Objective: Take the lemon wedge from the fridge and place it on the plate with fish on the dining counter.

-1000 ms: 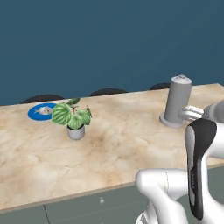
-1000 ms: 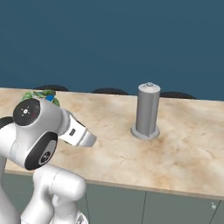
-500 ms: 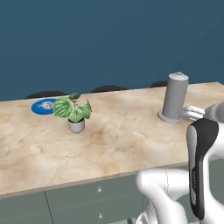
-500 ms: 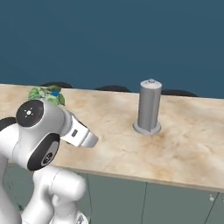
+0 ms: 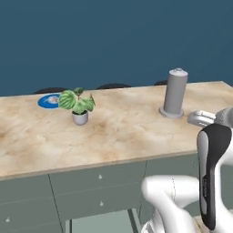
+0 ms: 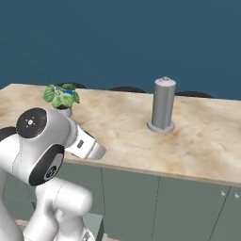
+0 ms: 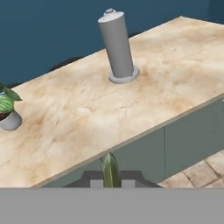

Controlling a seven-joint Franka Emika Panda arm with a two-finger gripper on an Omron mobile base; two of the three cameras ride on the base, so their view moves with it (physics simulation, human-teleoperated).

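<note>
The gripper (image 7: 111, 171) hangs off the near edge of the desk (image 5: 123, 132), its jaws pressed almost together on a thin green sliver that stands upright between them; by its shape and the task this is probably the lemon wedge (image 7: 110, 168), though its colour leaves that unsure. The blue plate (image 5: 49, 100) lies at the far edge of the desk toward its left end, and the pale shape on it, presumably the fish, is too small to tell apart. A potted plant (image 5: 78, 105) stands just in front of the plate and to its right, directly on the line between plate and arm; in the right base view its leaves cover almost all of the plate. A tall grey cylinder (image 5: 174, 92) stands toward the right end of the desk, well apart from both. So the plate lies far to the gripper's left and across the full depth of the desk, and the reach probably has to pass over or around the plant.
</note>
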